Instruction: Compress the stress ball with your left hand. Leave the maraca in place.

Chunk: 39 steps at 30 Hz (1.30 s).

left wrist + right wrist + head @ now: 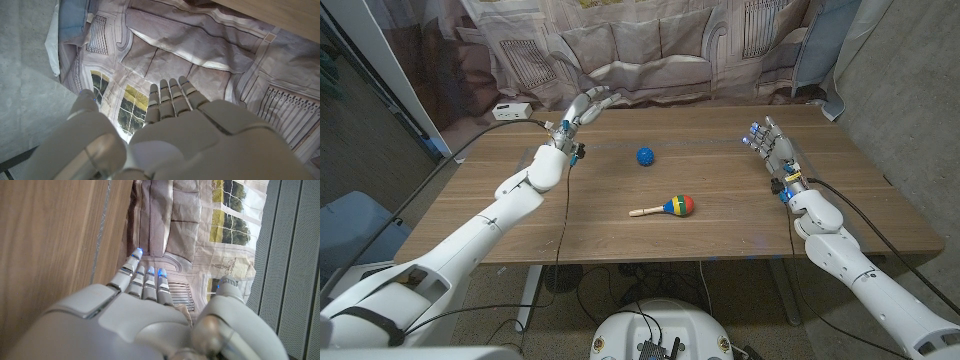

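My left hand (588, 105) is released near the far edge; bare table (720, 225) separates it from ball (645, 156) and maraca (666, 208).

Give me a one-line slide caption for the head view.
Both hands open above the wooden table: left hand raised beyond the blue stress ball, right hand idle, maraca untouched.

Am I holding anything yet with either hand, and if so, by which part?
Nothing is held. The left hand and right hand are both open and apart from the blue stress ball and the maraca on the table.
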Each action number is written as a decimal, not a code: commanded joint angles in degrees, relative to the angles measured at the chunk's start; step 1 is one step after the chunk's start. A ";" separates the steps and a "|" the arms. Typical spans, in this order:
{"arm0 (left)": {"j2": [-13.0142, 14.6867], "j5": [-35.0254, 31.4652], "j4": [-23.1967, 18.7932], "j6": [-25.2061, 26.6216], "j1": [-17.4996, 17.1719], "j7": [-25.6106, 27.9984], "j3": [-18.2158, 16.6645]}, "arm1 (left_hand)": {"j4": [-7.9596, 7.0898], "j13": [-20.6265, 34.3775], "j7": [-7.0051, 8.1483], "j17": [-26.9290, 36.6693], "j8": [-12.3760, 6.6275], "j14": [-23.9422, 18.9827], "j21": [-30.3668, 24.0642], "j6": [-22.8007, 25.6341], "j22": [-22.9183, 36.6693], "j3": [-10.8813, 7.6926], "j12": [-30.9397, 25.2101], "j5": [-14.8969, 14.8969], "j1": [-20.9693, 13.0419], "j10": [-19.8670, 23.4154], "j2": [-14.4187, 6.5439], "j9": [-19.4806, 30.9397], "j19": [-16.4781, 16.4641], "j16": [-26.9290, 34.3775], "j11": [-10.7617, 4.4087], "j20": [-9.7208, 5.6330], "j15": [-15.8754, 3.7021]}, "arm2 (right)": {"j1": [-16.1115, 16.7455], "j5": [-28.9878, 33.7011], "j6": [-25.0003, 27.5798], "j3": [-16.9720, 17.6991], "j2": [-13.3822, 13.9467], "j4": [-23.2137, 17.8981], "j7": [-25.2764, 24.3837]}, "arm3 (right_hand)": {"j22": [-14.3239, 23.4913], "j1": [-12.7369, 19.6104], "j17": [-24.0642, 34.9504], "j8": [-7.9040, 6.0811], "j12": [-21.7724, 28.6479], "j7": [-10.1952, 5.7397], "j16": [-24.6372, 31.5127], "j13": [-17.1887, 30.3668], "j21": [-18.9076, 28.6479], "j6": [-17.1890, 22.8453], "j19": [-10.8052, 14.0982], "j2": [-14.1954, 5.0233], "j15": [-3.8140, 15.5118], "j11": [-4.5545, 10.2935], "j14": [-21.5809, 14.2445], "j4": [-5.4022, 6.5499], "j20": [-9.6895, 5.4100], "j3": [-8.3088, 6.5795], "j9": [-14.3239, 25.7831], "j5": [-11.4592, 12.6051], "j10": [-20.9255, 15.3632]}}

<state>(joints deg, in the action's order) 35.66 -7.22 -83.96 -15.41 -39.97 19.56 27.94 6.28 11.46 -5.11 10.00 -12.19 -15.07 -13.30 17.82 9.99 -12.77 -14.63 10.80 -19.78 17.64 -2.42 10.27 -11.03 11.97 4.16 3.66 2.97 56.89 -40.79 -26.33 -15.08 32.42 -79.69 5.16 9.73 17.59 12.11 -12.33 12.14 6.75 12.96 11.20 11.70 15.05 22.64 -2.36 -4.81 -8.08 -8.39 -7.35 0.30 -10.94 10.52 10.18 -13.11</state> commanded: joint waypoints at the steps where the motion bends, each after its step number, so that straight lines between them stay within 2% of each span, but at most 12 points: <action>1: 1.78 -6.23 -4.46 7.24 0.46 0.76 1.76 | 0.53 0.18 0.17 0.21 -0.19 -0.65 -0.22 0.60 0.29 -0.18 -0.31 -0.13 -1.01 0.52 -0.07 0.24 -0.70 0.09 -0.12 0.03 0.00 | 1.98 0.80 -2.06 0.98 0.20 -1.84 -1.56 | 0.13 -0.25 0.27 0.08 0.28 0.17 0.41 0.06 0.10 0.70 0.38 -0.49 0.02 -0.09 -0.58 0.11 0.20 -0.03 0.32 0.12 -0.73; 7: 3.44 -7.80 -6.69 10.02 1.34 -2.69 3.17 | 0.88 0.20 0.03 0.20 0.24 -0.27 0.11 -0.05 0.28 -0.37 0.10 -0.18 -1.54 -0.15 -0.07 0.25 -0.38 -0.27 0.13 0.14 0.28 | 2.84 0.66 -2.34 1.37 0.57 -2.48 -1.60 | 0.14 -0.42 0.32 -0.25 0.26 0.10 0.30 0.07 -0.06 1.87 0.16 -0.47 -0.04 -0.25 -0.43 0.18 0.24 0.08 0.33 0.09 -0.91; 16: 5.51 -13.77 -13.25 20.49 2.08 -5.97 5.02 | 1.45 0.24 0.16 0.22 0.99 0.52 0.79 -1.51 0.27 -0.44 0.75 -0.28 -2.28 -1.18 0.35 0.29 0.48 -0.82 -0.46 0.94 0.39 | 3.54 0.51 -2.60 1.36 0.48 -2.75 -1.43 | 0.14 -0.45 0.33 -0.20 0.23 0.10 0.24 0.07 -0.14 2.00 0.08 -0.46 -0.15 -0.35 -0.41 0.18 0.32 0.13 0.33 0.09 -0.99; 17: 5.81 -14.53 -14.28 21.96 2.08 -6.52 5.22 | 1.64 0.25 0.18 0.22 1.08 0.64 0.87 -1.78 0.26 -0.54 0.90 -0.29 -2.60 -1.46 0.39 0.30 0.52 -0.89 -0.44 1.39 0.40 | 3.63 0.50 -2.64 1.36 0.41 -2.83 -1.52 | 0.14 -0.45 0.34 -0.18 0.24 0.10 0.24 0.07 -0.15 2.00 0.08 -0.47 -0.14 -0.41 -0.41 0.18 0.33 0.13 0.33 0.09 -1.02; 18: 6.11 -15.34 -15.23 23.31 2.09 -6.98 5.43 | 2.25 0.29 0.54 0.23 1.15 0.99 0.83 -2.13 0.28 -0.86 1.18 -0.36 -3.77 -1.76 0.58 0.34 -0.18 -1.07 -0.85 4.07 0.13 | 3.72 0.51 -2.62 1.36 0.37 -2.92 -1.64 | 0.15 -0.45 0.34 -0.15 0.25 0.06 0.25 0.07 -0.15 1.95 0.09 -0.47 -0.16 -0.43 -0.43 0.18 0.33 0.13 0.33 0.09 -1.05; 21: 6.78 -17.73 -17.65 27.21 2.14 -8.08 6.01 | 2.78 0.34 1.03 0.23 1.31 1.74 0.91 -2.85 0.27 -1.42 1.62 -0.46 -5.25 -2.56 0.50 0.37 -0.75 -1.33 -1.22 6.74 -0.22 | 3.86 0.31 -2.67 1.29 0.07 -2.94 -1.69 | 0.15 -0.45 0.34 -0.11 0.23 -0.02 0.22 0.07 -0.17 1.96 0.06 -0.49 -0.20 -0.42 -0.42 0.18 0.38 0.14 0.33 0.09 -1.07; 23: 7.17 -19.08 -18.79 29.11 2.25 -8.71 6.38 | 3.09 0.36 1.38 0.22 1.31 1.95 1.00 -3.11 0.26 -1.83 1.86 -0.44 -6.32 -3.07 0.43 0.39 -0.98 -1.35 -1.55 7.84 -0.33 | 3.89 0.29 -2.64 1.18 -0.04 -2.94 -1.65 | 0.15 -0.45 0.34 -0.09 0.22 -0.06 0.21 0.07 -0.19 1.93 0.03 -0.49 -0.20 -0.38 -0.42 0.18 0.42 0.14 0.33 0.09 -1.07; 27: 7.66 -20.90 -20.26 31.84 2.55 -9.91 6.94 | 3.47 0.38 1.66 0.21 1.29 2.07 0.90 -3.44 0.26 -2.40 1.99 -0.32 -7.70 -3.35 0.29 0.41 -1.66 -1.33 -1.76 8.15 -0.47 | 3.97 0.69 -2.88 0.94 -0.23 -3.00 -1.79 | 0.15 -0.45 0.35 -0.04 0.19 -0.23 0.20 0.08 -0.22 1.92 0.00 -0.50 -0.23 -0.38 -0.42 0.17 0.52 0.15 0.33 0.09 -1.08; 30: 7.99 -21.09 -20.42 32.01 2.90 -10.75 7.14 | 3.78 0.42 1.96 0.15 0.98 0.28 0.62 -3.12 0.29 -3.15 1.70 -0.34 -9.97 -2.60 0.57 0.43 -3.32 -0.77 -1.98 8.24 1.60 | 4.16 0.60 -2.66 0.87 -0.43 -3.38 -2.19 | 0.16 -0.42 0.34 -0.02 0.17 -0.33 0.18 0.08 -0.25 1.97 -0.06 -0.51 -0.27 -0.34 -0.43 0.15 0.60 0.15 0.33 0.09 -1.09; 31: 8.18 -21.27 -20.53 32.25 3.15 -11.38 7.30 | 3.78 0.42 1.99 0.14 0.81 0.09 0.43 -2.67 0.29 -3.36 1.57 -0.35 -10.62 -2.17 0.67 0.44 -4.11 -0.79 -0.95 8.08 1.34 | 4.25 0.83 -2.65 0.80 -0.41 -3.51 -2.38 | 0.16 -0.42 0.34 -0.01 0.17 -0.37 0.16 0.08 -0.26 1.98 -0.07 -0.51 -0.28 -0.35 -0.41 0.15 0.62 0.15 0.33 0.10 -1.10; 33: 8.50 -21.96 -20.73 32.80 3.68 -12.39 7.70 | 3.80 0.41 1.82 0.12 0.67 -0.10 0.28 -2.22 0.28 -3.55 1.49 -0.38 -11.26 -1.84 0.83 0.45 -4.89 -0.81 -0.36 8.01 1.07 | 4.42 0.93 -2.54 0.76 -0.50 -3.82 -2.77 | 0.16 -0.42 0.34 -0.03 0.17 -0.41 0.17 0.08 -0.31 2.08 -0.19 -0.50 -0.27 -0.32 -0.45 0.14 0.66 0.17 0.33 0.09 -1.12; 39: 9.08 -24.67 -21.19 34.57 5.93 -16.16 9.36 | 3.90 0.41 1.73 0.12 0.59 -0.45 0.19 -1.88 0.27 -3.93 1.27 -0.40 -12.62 -1.05 1.23 0.47 -5.90 -0.82 -1.38 8.21 0.33 | 4.95 1.41 -2.50 0.65 -0.56 -4.50 -3.57 | 0.17 -0.39 0.34 0.00 0.12 -0.68 0.07 0.08 -0.40 2.23 -0.37 -0.49 -0.13 -0.11 -0.33 0.11 0.78 0.19 0.33 0.10 -1.14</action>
<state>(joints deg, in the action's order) 43.33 -27.45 -102.91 15.02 -36.78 8.66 35.02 10.21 11.60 -3.37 9.99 -11.27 -15.17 -12.77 15.46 9.99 -16.09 -12.84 10.36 -31.52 16.01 -1.19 10.55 -16.33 10.85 3.14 11.84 3.69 61.03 -40.05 -28.95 -14.12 32.19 -83.15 2.82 9.73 17.29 12.24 -12.33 12.14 6.21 12.96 11.20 11.44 17.01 22.20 -2.66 -4.81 -8.29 -8.39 -7.34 0.74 -10.94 10.52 10.18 -13.93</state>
